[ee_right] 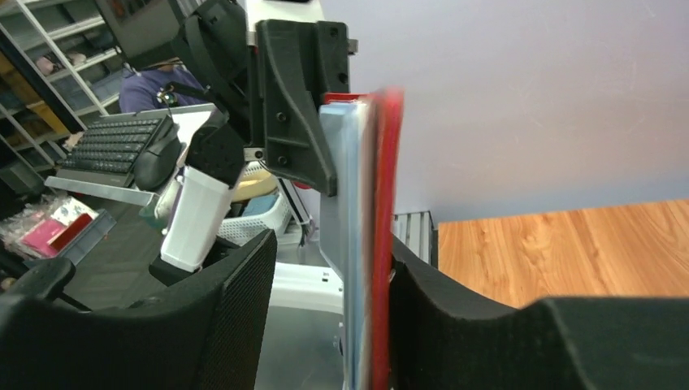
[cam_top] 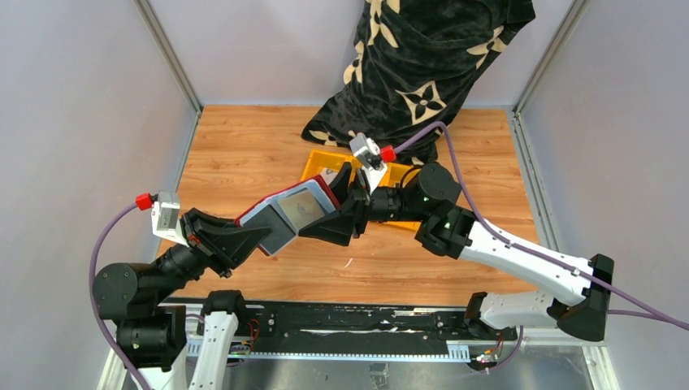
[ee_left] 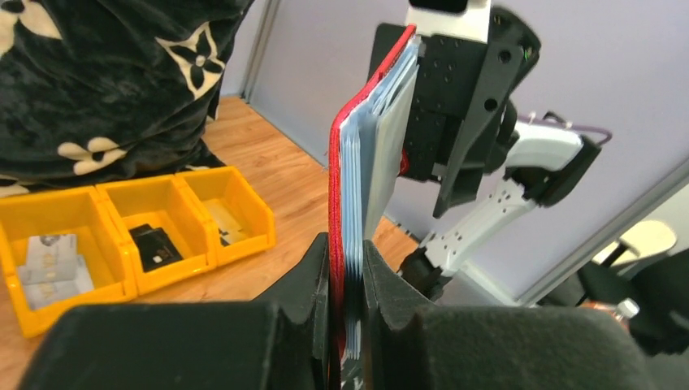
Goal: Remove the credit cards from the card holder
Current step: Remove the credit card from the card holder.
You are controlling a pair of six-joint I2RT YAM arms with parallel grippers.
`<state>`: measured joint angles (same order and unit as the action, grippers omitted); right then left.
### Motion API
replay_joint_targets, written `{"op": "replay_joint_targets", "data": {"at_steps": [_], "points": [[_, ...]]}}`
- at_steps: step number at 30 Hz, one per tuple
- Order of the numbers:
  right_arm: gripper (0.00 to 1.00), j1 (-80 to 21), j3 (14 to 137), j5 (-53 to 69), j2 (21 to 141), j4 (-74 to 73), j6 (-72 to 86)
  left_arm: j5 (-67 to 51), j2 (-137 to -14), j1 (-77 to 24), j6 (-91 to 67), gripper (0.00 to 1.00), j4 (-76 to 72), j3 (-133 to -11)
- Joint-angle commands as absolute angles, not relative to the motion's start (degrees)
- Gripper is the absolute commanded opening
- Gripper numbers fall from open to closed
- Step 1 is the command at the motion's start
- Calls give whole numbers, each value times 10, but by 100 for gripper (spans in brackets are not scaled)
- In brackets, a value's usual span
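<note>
The card holder is a dark red wallet with silvery-grey leaves, held open and off the table between both arms. My left gripper is shut on its lower left edge; in the left wrist view the jaws pinch the red cover and leaves. My right gripper is open at the opposite edge. In the right wrist view the wallet stands between the jaws, the right finger against the red cover and the left finger apart. A beige card shows on the wallet's top leaf.
A yellow three-compartment bin sits behind the wallet on the wooden table. It holds silvery cards on the left and a black object in the middle. A black patterned cloth lies at the back.
</note>
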<state>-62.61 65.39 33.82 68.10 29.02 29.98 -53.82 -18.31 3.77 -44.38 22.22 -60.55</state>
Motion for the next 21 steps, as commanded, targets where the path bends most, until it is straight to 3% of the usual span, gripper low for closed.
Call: {"op": "replay_joint_targets", "data": {"at_steps": [1,8,11,13,14,17,21], "points": [[52,-615,724,380,687,141,211,-597,-207,36,-335,10,292,-643],[40,-612,773,405,720,61,178,-638,-231,36,-258,9,351,-680],[22,-612,777,406,718,51,171,-642,-238,36,-227,9,372,-693],[5,-612,776,407,714,52,172,-637,-238,36,-224,11,372,-695],[0,-611,775,406,711,55,175,-629,-237,36,-225,21,373,-694],[0,-609,754,402,694,105,207,-603,-232,36,-227,44,374,-689],[0,-605,684,372,657,243,278,-552,-223,36,-264,51,376,-669]]}}
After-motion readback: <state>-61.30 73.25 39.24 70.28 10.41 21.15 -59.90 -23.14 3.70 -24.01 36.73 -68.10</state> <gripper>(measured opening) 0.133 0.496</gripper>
